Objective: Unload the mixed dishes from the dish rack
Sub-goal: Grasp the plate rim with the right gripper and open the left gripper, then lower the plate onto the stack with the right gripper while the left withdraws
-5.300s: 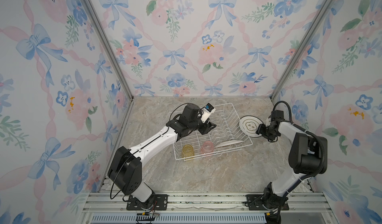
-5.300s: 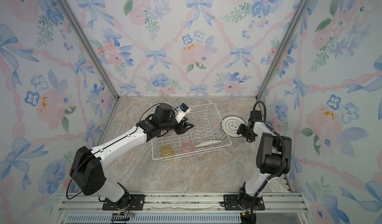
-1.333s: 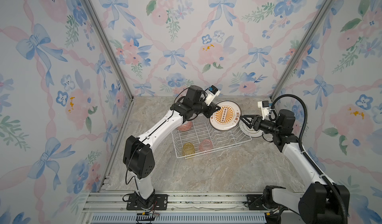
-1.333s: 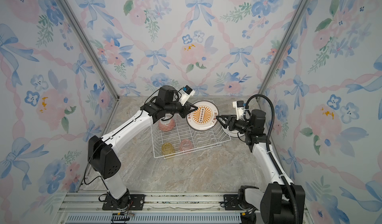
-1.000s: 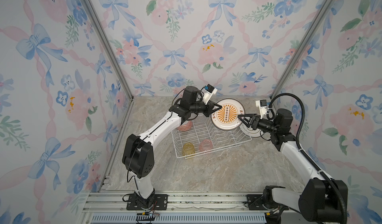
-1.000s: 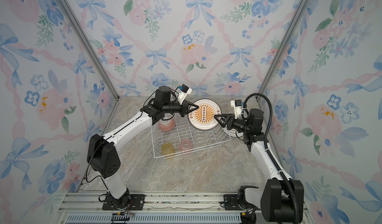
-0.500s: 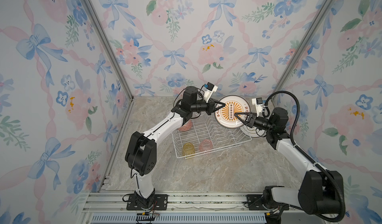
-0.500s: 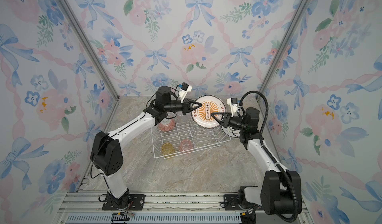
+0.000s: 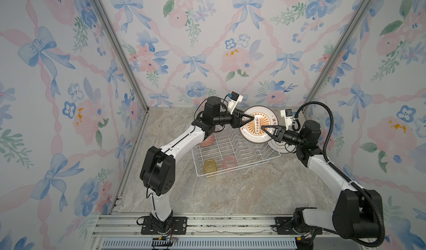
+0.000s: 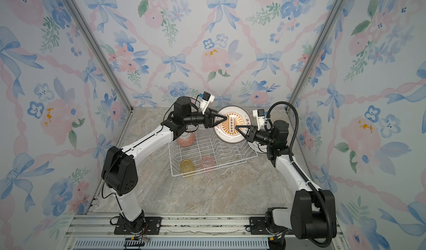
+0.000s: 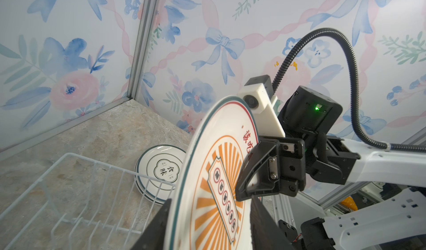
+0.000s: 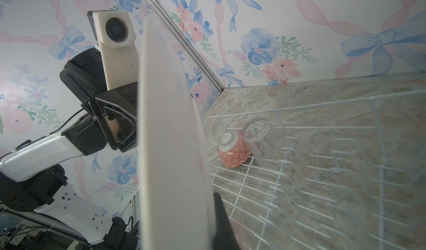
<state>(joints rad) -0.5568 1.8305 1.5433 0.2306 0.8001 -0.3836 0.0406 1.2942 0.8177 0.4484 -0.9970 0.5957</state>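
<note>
A white plate with an orange sunburst (image 9: 265, 115) (image 10: 239, 118) hangs upright above the back right corner of the dish rack (image 9: 239, 167). My right gripper (image 9: 263, 128) is shut on its rim from the right. My left gripper (image 9: 251, 118) (image 11: 211, 205) reaches in from the left, open, one jaw on each side of the plate and clear of it. In the rack stand an upturned pink-red bowl (image 9: 207, 141) (image 12: 232, 152), a clear tumbler (image 12: 258, 140), a yellow tumbler (image 9: 210, 165) and a pink tumbler (image 9: 229, 162).
A stack of white plates with dark designs (image 9: 279, 148) (image 11: 161, 170) lies on the marble table just right of the rack, under my right wrist. Floral walls close in at the back and both sides. A metal rail (image 9: 207, 223) runs along the front.
My right gripper has closed on the plate's rim and my left gripper has opened off it. The plate has been lifted well up and back between the two arms.
</note>
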